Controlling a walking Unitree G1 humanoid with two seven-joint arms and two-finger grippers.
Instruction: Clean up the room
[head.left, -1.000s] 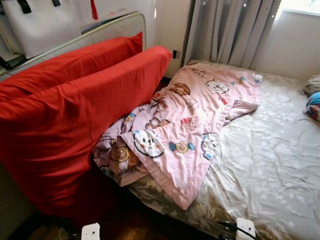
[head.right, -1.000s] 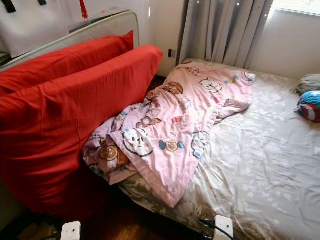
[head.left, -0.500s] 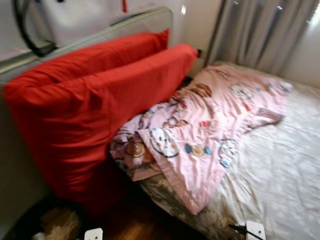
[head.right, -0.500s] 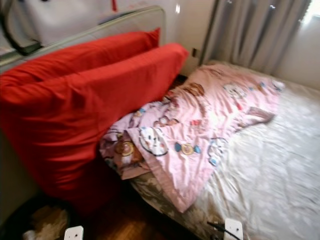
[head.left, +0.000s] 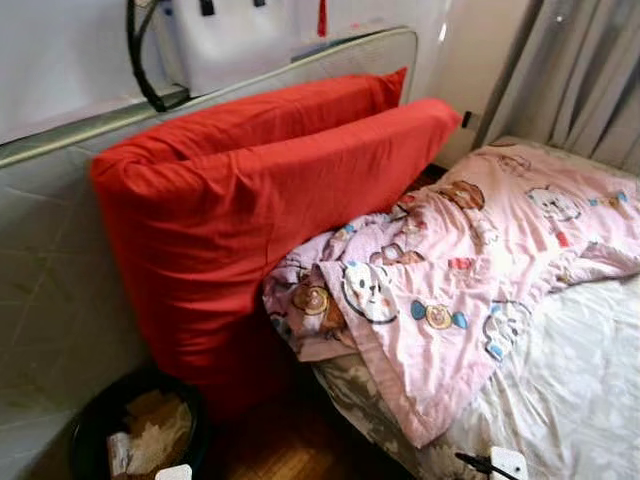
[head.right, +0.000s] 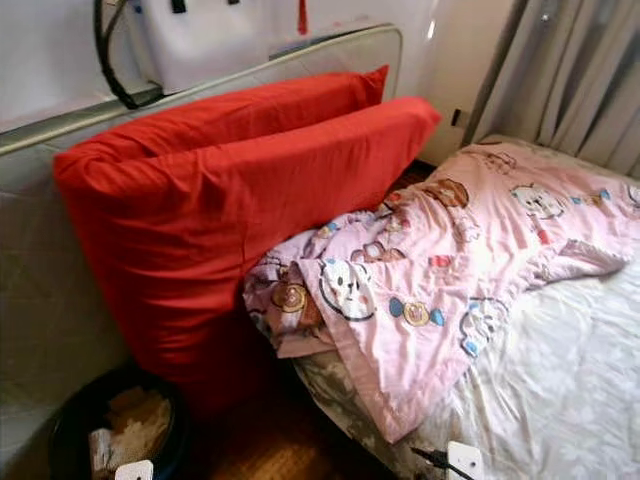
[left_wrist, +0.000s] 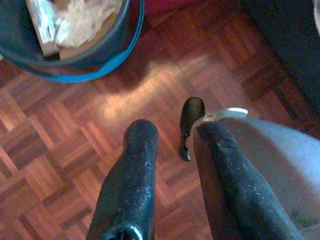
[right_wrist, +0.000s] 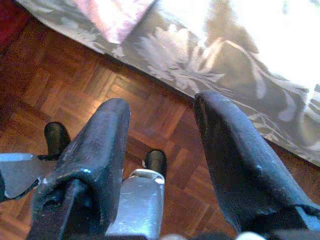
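While both arms hang low beside the robot's body, the left gripper (left_wrist: 170, 145) points down at the wooden parquet floor (left_wrist: 60, 150), its two black fingers (left_wrist: 131, 180) spread slightly apart with nothing between them. The right gripper (right_wrist: 162, 150) also hangs over the floor, fingers spread wide and empty, just beside the bed's edge, where the floral grey sheet (right_wrist: 210, 65) drapes down. A corner of the pink blanket (right_wrist: 112, 15) hangs over that edge too.

Nearest on the robot's left, a dark round bin (head.left: 95, 425) sits on the floor, holding crumpled paper and cardboard (head.left: 150, 430); in the left wrist view its rim (left_wrist: 100, 70) shows a blue band. It stands against the foot of a big red cushion (head.left: 250, 220), which leans upright between the bed and a grey quilted mattress (head.left: 50, 260) propped along the wall. The red cushion (head.left: 300, 105) is folded double.

To the right, the pink cartoon-print blanket (head.left: 460, 270) lies rumpled across the bed, its near end bunched against the red cushion and one corner spilling over the bed's side. The pale sheet (head.left: 570, 380) lies bare beside it.

Farther back, a white bag (head.left: 230, 40) with a black strap (head.left: 140, 60) hangs on the wall above the mattress, and grey curtains (head.left: 585, 70) fall behind the head of the bed.
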